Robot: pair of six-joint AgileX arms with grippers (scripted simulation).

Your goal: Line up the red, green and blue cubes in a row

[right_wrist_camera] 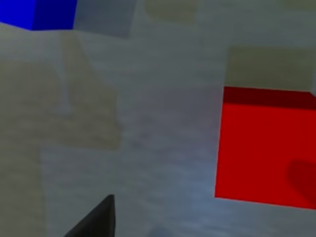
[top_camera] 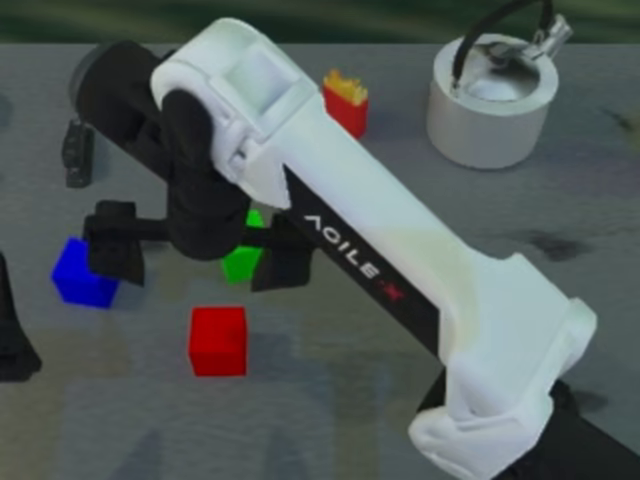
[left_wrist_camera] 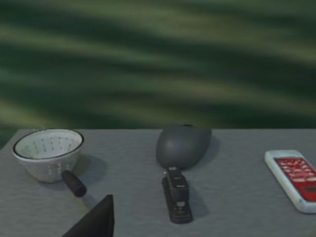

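1. The green cube (top_camera: pixel 243 258) is seen on the counter (top_camera: pixel 420 210) left of centre, mostly hidden under the right arm; only its lower part and a sliver above the arm show.
2. The red cube (top_camera: pixel 218 341) lies just below and slightly left of the green one, apart from it; the blue cube (top_camera: pixel 80 273) lies well to the left, roughly level with the green. No row is formed yet.
3. The right claw (top_camera: pixel 195 252) is reached across from the lower right, its two dark fingers spread wide: one by the blue cube, the other just right of the green cube.
4. The green cube is thus judged to sit between the fingers, nearer the right-hand one. Whether it is touched cannot be told.
5. The right arm is plainly the nearer; a closing of the fingers along the counter's left-right line is what the coming move is judged to turn on.
6. In the right wrist view the red cube fills one side and a corner of the blue cube shows; the green is not seen there.
7. The left claw is parked off at the left; its wrist view looks over a colander (left_wrist_camera: pixel 48 152), a mouse (left_wrist_camera: pixel 183 145), a stapler (left_wrist_camera: pixel 177 194) and a phone (left_wrist_camera: pixel 295 179). Whether it is open cannot be told.
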